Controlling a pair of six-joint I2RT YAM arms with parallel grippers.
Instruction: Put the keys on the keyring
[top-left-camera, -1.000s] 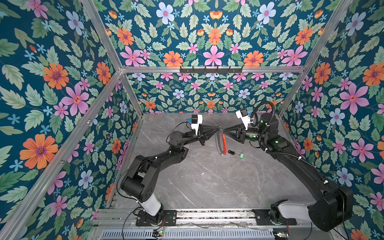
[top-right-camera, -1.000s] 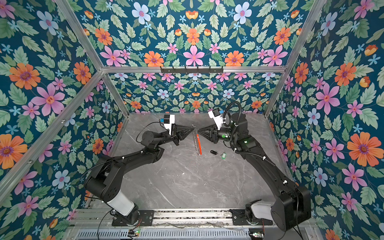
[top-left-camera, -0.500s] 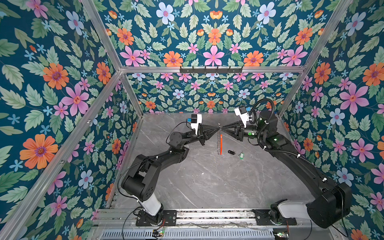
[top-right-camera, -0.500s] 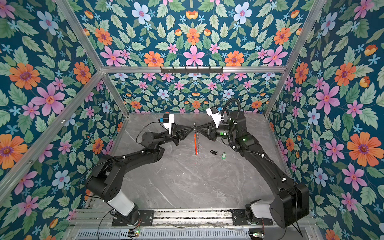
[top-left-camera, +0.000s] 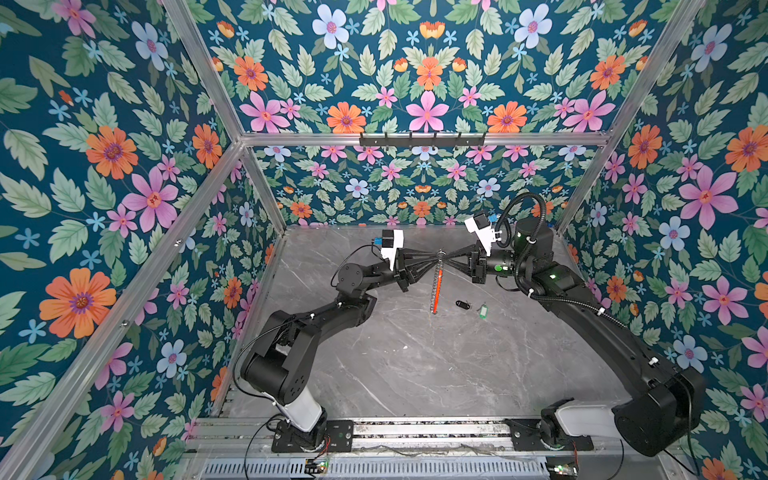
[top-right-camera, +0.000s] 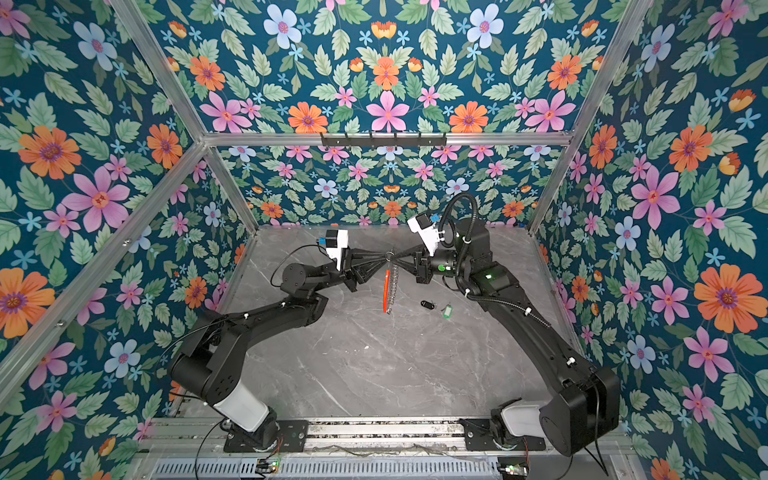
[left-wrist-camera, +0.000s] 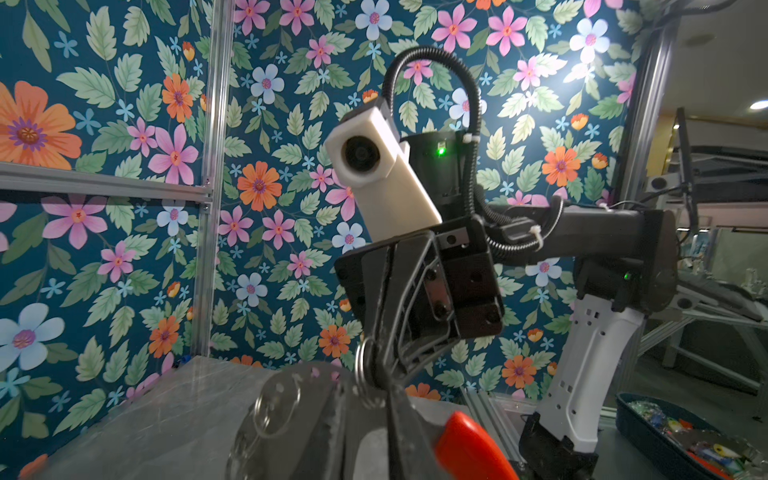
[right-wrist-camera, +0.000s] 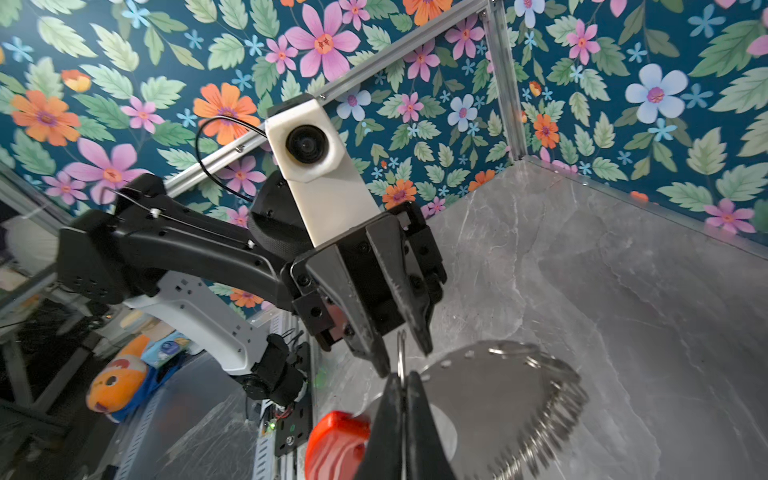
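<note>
Grey metal with an orange-red arc (top-left-camera: 435, 293), the keyring (top-right-camera: 390, 286) is held upright toward the far middle of the table (top-left-camera: 415, 365) and is seen edge-on in both top views as a narrow strip. In those views its long axis is laid from far to near, its flat faces are turned left and right, and its fringe of small rings is shown along the strip's edge. Its lower edge is held clear of the table.

At the far, upper end of the strip the keyring is gripped through one split ring (left-wrist-camera: 362, 370). This ring is pinched by the right gripper (right-wrist-camera: 400, 380), whose fingers are pressed together on the wire. The left gripper (right-wrist-camera: 405, 360) is set against it from the left, tip to tip. Its fingers are parted, with a gap seen on each side of the same ring.

The keys are laid flat on the table, right of the strip's near end and apart from it. The black-fob key (top-left-camera: 462, 305) is placed nearer the strip, its oval stretched left to right. The green-tag key (top-left-camera: 482, 311) is found just beside it on the right, its tag pointed roughly far to near.
</note>
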